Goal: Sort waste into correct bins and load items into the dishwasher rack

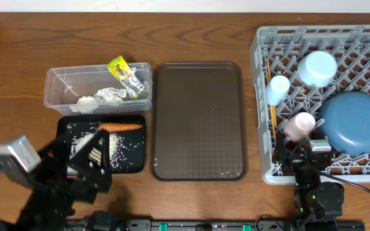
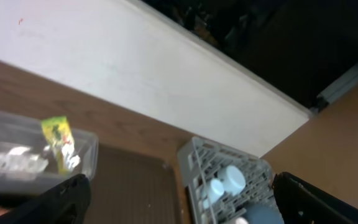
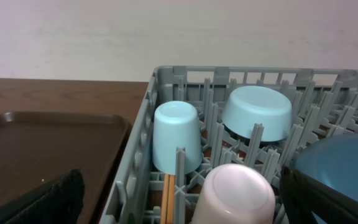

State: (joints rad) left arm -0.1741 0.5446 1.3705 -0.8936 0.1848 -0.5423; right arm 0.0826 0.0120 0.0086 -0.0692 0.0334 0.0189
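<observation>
The clear tub [image 1: 56, 80] holds crumpled white paper [image 1: 101, 97] and the yellow-green wrapper [image 1: 126, 77]. The black tray [image 1: 140, 165] holds the carrot [image 1: 121, 127] and rice scraps [image 1: 117, 145]. The grey rack [image 1: 259, 77] holds the bowl [image 1: 317, 68], light blue cup [image 1: 278, 86], pink cup [image 1: 299, 125], blue plate [image 1: 355, 122] and chopsticks [image 1: 272, 102]. My left gripper [image 1: 94, 157] is open and empty over the black tray's near end. My right gripper [image 1: 299, 155] is open and empty at the rack's near edge, next to the pink cup [image 3: 238, 193].
The dark brown serving tray [image 1: 198, 119] lies between the bins and the rack. In the right wrist view the light blue cup [image 3: 176, 135], bowl [image 3: 257, 113] and plate [image 3: 334, 174] stand upside down among the pegs. The table's near edge is close behind both arms.
</observation>
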